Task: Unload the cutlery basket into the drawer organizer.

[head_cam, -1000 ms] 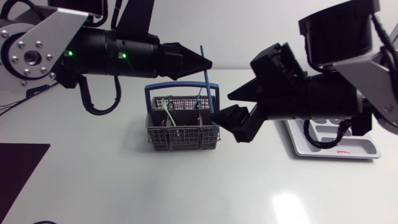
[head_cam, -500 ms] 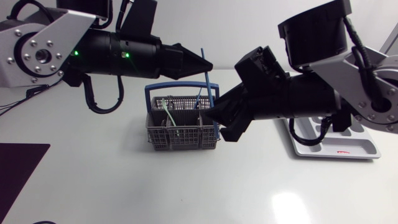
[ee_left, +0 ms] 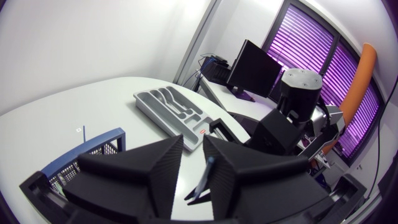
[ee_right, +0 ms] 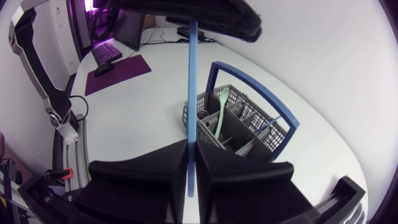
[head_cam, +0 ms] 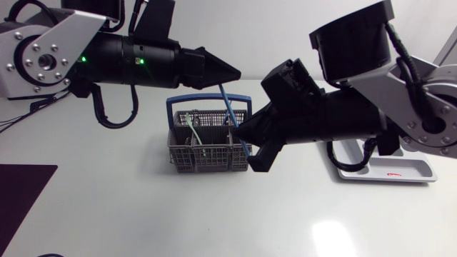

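Observation:
The grey wire cutlery basket (head_cam: 207, 146) with a blue handle stands mid-table, also seen in the left wrist view (ee_left: 93, 146) and the right wrist view (ee_right: 239, 118). A long blue utensil (head_cam: 232, 118) rises at a slant from its right side. My right gripper (head_cam: 246, 146) is shut on its lower shaft (ee_right: 191, 93). Just above its top end, my left gripper (head_cam: 232, 71) has its fingers slightly apart (ee_left: 193, 140) and holds nothing. A green utensil (ee_right: 214, 109) remains in the basket. The white drawer organizer (head_cam: 414, 170) lies at the right, half hidden by my right arm.
A dark mat (head_cam: 21, 200) lies at the table's front left corner. Bare white table runs in front of the basket and between it and the organizer (ee_left: 171, 109).
My right gripper moved left onto the blue utensil and shut on it. The left gripper's fingers parted and let the utensil's top go; it now leans and sits lower.

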`<state>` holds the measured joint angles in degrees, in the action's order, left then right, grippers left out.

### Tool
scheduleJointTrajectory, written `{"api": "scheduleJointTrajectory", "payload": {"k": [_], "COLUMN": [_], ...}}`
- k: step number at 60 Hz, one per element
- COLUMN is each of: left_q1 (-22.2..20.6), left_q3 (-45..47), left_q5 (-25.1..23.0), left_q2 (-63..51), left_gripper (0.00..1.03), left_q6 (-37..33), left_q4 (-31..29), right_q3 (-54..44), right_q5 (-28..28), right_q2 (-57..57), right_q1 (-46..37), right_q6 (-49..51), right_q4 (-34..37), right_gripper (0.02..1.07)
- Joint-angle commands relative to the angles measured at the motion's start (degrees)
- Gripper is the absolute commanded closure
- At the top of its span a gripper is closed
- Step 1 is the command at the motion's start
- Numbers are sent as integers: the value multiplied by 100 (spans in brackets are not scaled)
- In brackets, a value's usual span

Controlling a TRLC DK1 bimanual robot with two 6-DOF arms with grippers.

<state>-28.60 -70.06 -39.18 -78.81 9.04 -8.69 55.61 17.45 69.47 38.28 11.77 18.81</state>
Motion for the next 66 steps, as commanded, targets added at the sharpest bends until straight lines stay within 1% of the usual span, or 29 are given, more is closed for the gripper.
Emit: {"api": "scheduleJointTrajectory", "payload": {"k": [1,5,12,16,20,29,35,38,45,47,52,58,66], "left_q1": [109,241,478,663,830,1155,1164,1164,1102,1102,1102,1041,812], "left_q3": [-377,-544,-754,-781,-763,-535,-324,-183,80,160,309,537,959], "left_q5": [-37,-37,-37,-37,-37,-2,253,464,1009,1079,1281,1518,1870], "left_q2": [-3,49,155,252,322,498,621,700,805,832,832,884,1034], "left_gripper": [49,40,33,32,32,32,32,32,32,32,32,32,32], "left_q6": [142,151,160,160,133,-78,-429,-605,-1097,-1185,-1422,-1739,-2257], "left_q4": [16,-19,-19,-19,-19,-54,-212,-239,-388,-414,-511,-564,-537], "right_q3": [-42,-130,-306,-446,-561,-666,-648,-569,-306,-209,55,336,688], "right_q5": [136,136,136,136,188,496,522,593,645,628,593,426,171], "right_q2": [75,5,-197,-338,-461,-478,-224,23,770,1024,1622,2255,2940], "right_q1": [21,-40,-242,-480,-893,-2193,-2993,-3424,-4215,-4417,-4751,-5041,-5270], "right_q6": [-17,-8,71,124,212,387,554,581,590,537,458,326,150], "right_q4": [158,176,316,369,422,492,387,334,202,149,97,-26,-123], "right_gripper": [101,101,101,101,101,101,101,101,101,101,101,101,101]}}
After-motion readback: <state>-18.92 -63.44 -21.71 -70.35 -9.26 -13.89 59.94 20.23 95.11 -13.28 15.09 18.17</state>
